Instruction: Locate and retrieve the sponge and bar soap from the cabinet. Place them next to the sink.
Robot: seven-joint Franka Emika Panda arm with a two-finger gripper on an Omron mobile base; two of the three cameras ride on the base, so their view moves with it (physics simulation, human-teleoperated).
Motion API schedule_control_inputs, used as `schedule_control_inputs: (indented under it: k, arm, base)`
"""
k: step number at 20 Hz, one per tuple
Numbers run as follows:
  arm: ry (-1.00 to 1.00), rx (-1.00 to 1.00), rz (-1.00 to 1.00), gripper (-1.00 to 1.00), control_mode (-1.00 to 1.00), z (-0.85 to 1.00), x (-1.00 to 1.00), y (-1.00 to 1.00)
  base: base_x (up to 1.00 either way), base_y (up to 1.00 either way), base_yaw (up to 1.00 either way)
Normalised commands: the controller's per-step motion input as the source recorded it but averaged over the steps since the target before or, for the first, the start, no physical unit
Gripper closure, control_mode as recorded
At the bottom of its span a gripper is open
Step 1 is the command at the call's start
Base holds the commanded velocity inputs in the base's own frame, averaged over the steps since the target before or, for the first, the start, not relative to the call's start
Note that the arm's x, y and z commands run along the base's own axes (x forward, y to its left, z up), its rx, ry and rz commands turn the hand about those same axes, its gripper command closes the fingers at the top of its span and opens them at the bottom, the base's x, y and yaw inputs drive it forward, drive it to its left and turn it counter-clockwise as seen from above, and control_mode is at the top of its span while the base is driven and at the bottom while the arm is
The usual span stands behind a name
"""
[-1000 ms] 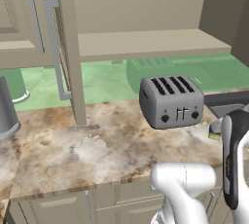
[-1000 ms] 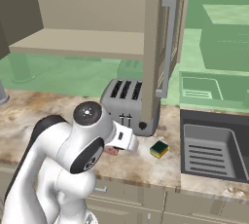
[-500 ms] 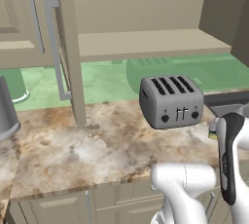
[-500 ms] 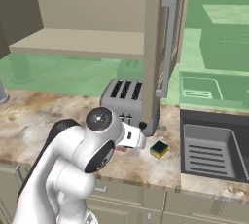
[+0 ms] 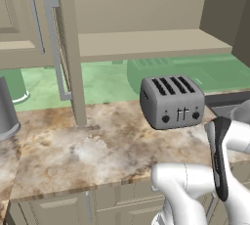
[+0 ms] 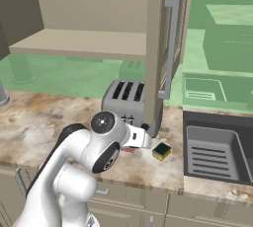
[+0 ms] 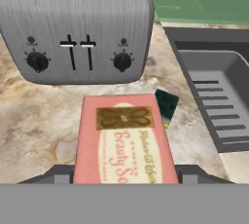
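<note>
I hold the bar soap [image 7: 122, 140] between my fingers, low over the marbled counter [image 7: 34, 121] in front of the toaster [image 7: 75, 28]. In the hand view its long axis runs straight away from me, the far short end pointing at the toaster's front panel. My finger tips are almost wholly covered by the bar, so I judge the grip from the bar sitting square between them; my pincer [image 7: 121, 177] is wide open around it. From the right base view only a thin pinkish sliver of the bar shows under my wrist, too small to read its lie.

The bar's top face is pink with a brown ornamental panel, and script below it reads "Beauty So", the rest cut off by the bottom edge; a smaller line beside it is too fine to make out.

The sponge [image 6: 161, 151] lies on the counter just beyond the bar's far right corner, between the toaster and the sink [image 6: 217, 152], dark green layer up. In the hand view the bar hides most of it.

The cabinet [image 5: 146, 48] hangs above with its door [image 6: 158, 48] open, the shelf bare in both base views.
</note>
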Motion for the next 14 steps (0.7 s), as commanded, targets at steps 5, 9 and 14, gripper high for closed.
schedule_control_inputs:
  k: [5, 9, 14]
  arm:
    - [0.03, 0.00, 0.00, 1.00, -1.00, -0.16, 0.06, -0.14]
    - [0.03, 0.00, 0.00, 1.00, -1.00, -0.15, 0.15, -0.22]
    - [0.02, 0.01, 0.00, 1.00, -1.00, -0.01, 0.21, -0.41]
  base:
    - [0.00, 0.00, 0.00]
    - [0.00, 0.00, 0.00]
    - [0.00, 0.00, 0.00]
